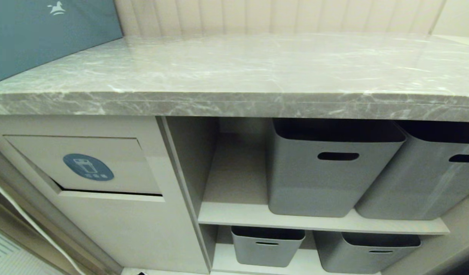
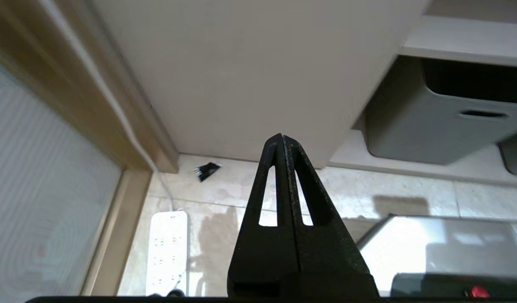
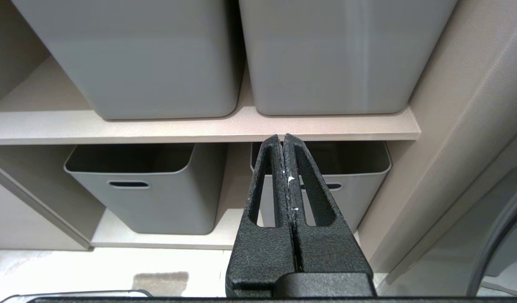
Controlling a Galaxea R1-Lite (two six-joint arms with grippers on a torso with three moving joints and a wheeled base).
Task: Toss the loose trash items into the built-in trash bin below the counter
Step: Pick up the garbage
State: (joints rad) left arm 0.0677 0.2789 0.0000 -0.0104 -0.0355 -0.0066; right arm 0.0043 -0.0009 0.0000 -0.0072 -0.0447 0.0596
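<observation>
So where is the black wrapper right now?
The black wrapper shows clearly only in the left wrist view, lying on the floor tiles at the foot of the beige cabinet, near the white power strip.

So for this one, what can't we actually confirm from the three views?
- Inside of the built-in trash bin: head view, its flap covers it.
- Tan cardboard scrap: in no view.
- Black wrapper on the floor below the cabinet: left wrist view, too small to read.
- Contents of the grey tubs: head view, counter and shelf shade them.
- Left gripper and right gripper, both shut and empty: absent from head view.
</observation>
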